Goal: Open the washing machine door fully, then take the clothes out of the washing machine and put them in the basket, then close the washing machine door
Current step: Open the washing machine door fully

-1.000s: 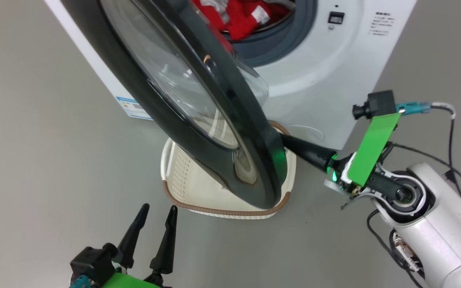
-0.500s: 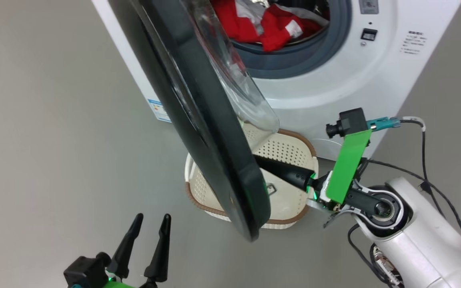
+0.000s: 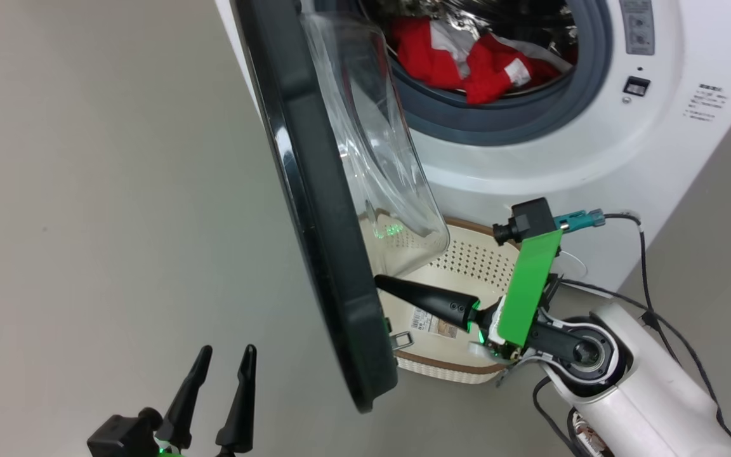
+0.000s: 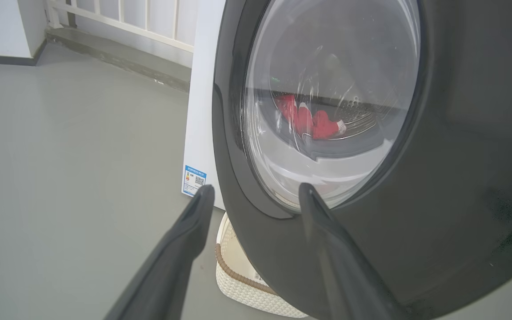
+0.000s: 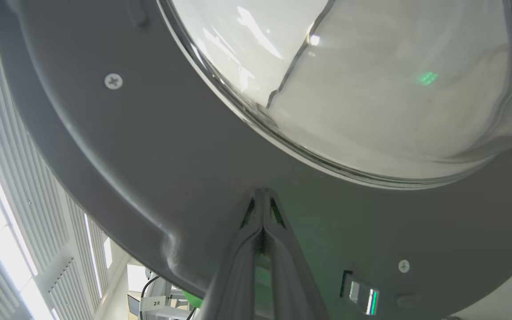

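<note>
The big white washing machine (image 3: pixel 530 171) stands at the far side of the grey floor (image 3: pixel 86 190). Its large round door (image 3: pixel 321 254), with a shiny black rim, is swung part way open to the left, and the head view sees it from its edge. The clear glass bowl (image 3: pixel 378 146) in the door bulges out to the right.

The bright red and white clothes (image 3: pixel 467 63) lie in a heap at the bottom of the steel drum (image 4: pixel 360 111), inside the machine.

The small cream-white plastic basket (image 3: pixel 467 266) with a brown rim sits on the floor just in front of the machine, under the low edge of the door. A paper label (image 3: pixel 432 322) lies on its bottom.

The right gripper (image 3: pixel 381 282) has its two dark fingers pressed tight together and holds nothing. Its tip touches the grey inner side of the door, just below the glass bowl.

The left gripper (image 3: pixel 228 348) is near and to the left, on the black outer side of the door and apart from it. Its fingers are spread wide and it is empty.

A small blue sticker (image 4: pixel 195 181) is low on the machine's left side.
</note>
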Controlling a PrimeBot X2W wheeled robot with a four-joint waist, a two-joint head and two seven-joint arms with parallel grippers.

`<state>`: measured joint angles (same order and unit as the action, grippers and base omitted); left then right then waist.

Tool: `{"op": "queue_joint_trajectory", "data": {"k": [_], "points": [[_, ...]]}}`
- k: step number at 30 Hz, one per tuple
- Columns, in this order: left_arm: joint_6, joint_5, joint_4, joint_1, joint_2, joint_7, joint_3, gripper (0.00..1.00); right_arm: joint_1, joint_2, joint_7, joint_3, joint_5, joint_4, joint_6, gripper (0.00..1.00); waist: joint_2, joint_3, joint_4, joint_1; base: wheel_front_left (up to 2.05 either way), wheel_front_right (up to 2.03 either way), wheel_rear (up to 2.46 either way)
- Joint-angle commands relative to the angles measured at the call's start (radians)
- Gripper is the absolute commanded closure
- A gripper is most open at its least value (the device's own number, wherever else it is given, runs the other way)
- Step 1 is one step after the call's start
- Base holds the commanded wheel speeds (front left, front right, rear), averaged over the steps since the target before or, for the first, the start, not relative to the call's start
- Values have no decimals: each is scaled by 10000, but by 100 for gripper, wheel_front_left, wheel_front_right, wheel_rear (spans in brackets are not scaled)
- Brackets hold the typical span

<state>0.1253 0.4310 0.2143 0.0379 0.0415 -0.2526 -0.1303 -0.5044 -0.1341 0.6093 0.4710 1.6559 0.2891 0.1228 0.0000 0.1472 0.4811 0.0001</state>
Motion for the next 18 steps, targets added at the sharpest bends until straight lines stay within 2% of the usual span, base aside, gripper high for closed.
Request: {"op": "queue_joint_trajectory", "data": {"k": [1,18], "points": [[54,-95,-274,28,88,-92,385,0,86,360,105,167,-127,-269,79,100,0,-126,222,-1,0,0,0],[54,-79,-614,-229,87,-92,888,0,-119,786,395,415,-162,-65,79,100,0,-184,450,-1,0,0,0]]}}
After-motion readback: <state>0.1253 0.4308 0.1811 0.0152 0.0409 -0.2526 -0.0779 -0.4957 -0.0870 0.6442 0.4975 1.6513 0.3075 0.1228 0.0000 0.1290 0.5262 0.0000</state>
